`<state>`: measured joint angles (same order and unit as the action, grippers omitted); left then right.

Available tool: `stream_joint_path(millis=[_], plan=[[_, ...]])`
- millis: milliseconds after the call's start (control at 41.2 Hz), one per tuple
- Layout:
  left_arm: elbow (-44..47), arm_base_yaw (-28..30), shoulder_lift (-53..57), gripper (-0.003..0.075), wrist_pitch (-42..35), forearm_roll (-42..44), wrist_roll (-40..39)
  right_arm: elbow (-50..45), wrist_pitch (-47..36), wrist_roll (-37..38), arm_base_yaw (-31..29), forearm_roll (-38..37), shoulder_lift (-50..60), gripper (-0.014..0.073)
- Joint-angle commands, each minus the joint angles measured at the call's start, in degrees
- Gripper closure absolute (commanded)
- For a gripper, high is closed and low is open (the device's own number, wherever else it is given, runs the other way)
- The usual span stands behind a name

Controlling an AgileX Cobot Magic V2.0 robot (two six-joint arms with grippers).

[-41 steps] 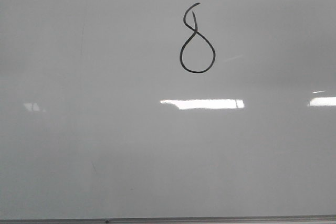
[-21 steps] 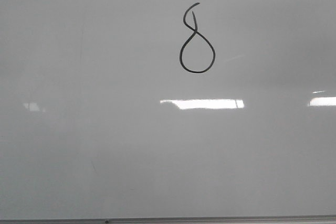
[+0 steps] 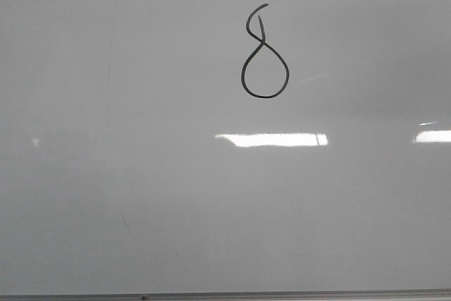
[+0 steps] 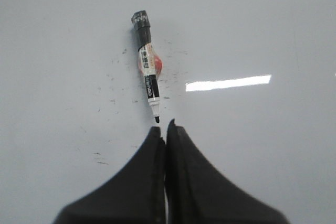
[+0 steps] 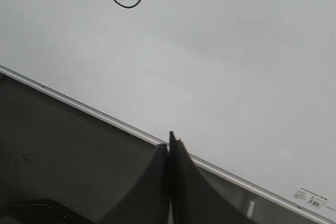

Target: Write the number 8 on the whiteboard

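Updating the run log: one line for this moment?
number 8 drawn on whiteboard | marker released | left gripper shut | right gripper shut

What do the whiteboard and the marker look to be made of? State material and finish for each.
Whiteboard: smooth glossy coated panel, judging by sharp light reflections; its bottom edge looks like thin metal. Marker: probably plastic, with a black cap, a printed white label and a dark tip.
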<state>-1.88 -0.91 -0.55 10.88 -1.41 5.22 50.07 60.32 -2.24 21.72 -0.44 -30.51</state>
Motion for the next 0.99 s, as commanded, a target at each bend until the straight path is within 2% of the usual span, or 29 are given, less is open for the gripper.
stream_joint_path(millis=[0, 436, 655, 970], plan=[[2.83, 1.09, 1.91, 0.0741, -9.58, -3.23, 0.0, 1.36, -3.47, 0.07, -0.4, -0.9, -0.24, 0.0662], [3.05, 1.24, 1.64, 0.0741, -9.5, -3.47, 0.0, 1.36, -3.42, 0.07, -0.4, -0.9, -0.24, 0.0662], [3.05, 1.24, 1.64, 0.0741, -14.27, -3.26, -0.46, 1.36, -3.42, 0.07, -0.4, -0.9, -0.24, 0.0662], [3.05, 1.13, 1.64, 0.0741, -14.68, -3.26, -0.46, 1.36, -3.42, 0.07, -0.4, -0.9, -0.24, 0.0662]])
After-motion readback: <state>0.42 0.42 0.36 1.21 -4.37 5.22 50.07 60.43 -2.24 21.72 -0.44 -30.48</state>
